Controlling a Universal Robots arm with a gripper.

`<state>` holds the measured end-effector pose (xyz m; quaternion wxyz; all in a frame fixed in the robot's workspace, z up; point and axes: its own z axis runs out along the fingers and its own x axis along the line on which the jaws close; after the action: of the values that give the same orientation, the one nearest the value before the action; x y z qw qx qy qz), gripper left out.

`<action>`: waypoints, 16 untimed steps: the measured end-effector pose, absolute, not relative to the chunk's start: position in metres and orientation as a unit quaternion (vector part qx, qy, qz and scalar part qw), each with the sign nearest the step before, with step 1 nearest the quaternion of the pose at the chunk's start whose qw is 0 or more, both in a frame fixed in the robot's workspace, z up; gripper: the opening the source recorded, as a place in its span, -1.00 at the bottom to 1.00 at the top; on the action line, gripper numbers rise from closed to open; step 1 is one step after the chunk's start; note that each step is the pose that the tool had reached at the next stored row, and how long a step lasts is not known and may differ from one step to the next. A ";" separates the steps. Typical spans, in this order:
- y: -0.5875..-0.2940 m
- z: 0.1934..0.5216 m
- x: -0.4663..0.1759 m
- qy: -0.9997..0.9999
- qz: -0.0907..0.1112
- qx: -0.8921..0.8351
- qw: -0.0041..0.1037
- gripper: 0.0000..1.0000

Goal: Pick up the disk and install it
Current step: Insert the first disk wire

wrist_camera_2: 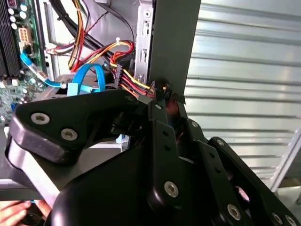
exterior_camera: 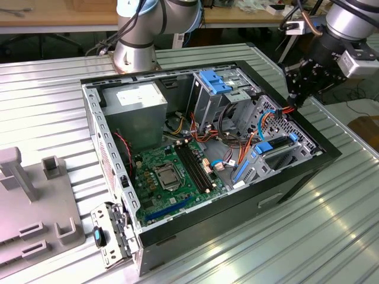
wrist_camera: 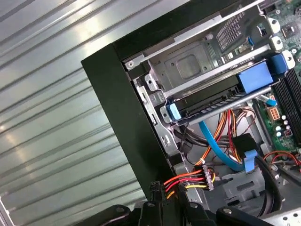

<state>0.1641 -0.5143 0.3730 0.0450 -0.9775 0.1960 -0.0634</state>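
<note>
Since the disk (wrist_camera: pixel 211 101) is a hard drive carried in a plastic caddy, it should handle as dense for its size, fully rigid and sensitive to knocks. Its metal faces are probably slick.

Judgement on hold: take it across the two long edges, on the blue caddy rails (wrist_camera: pixel 256 77). Plastic there should give some grip and keep pressure off the flat faces and the connector end. The rails may flex a little, so a moderate squeeze seems right.

Appearance: a flat, dark, rectangular slab, seen edge-on in the first wrist view. Bright blue plastic runs along its edge, with a blue tab at each visible end.

Location: inside the drive cage (wrist_camera: pixel 188 66) of the open computer case (exterior_camera: pixel 207 228), at the exterior view's right, with a bare metal bay alongside. The case stands on a ribbed metal desk (exterior_camera: pixel 284 248). A light blue data cable (wrist_camera: pixel 214 141) hangs just beside the disk; whether it is plugged in cannot be told.

End effector (exterior_camera: pixel 294 94): hovers over the case's far rim at the exterior view's right, apart from the disk and close to a red-yellow-black power cable bundle (wrist_camera: pixel 186 181). It is slightly open. It does not have the disk.
</note>
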 end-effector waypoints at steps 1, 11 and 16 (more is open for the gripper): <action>-0.514 0.372 0.164 0.184 -0.063 -0.980 0.046 -0.50; -0.514 0.369 0.168 0.148 -0.070 -0.986 0.043 -0.50; -0.514 0.372 0.169 0.147 -0.071 -0.986 0.034 -0.50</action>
<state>0.1687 -0.5143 0.3723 0.0344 -0.9859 0.1473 -0.0715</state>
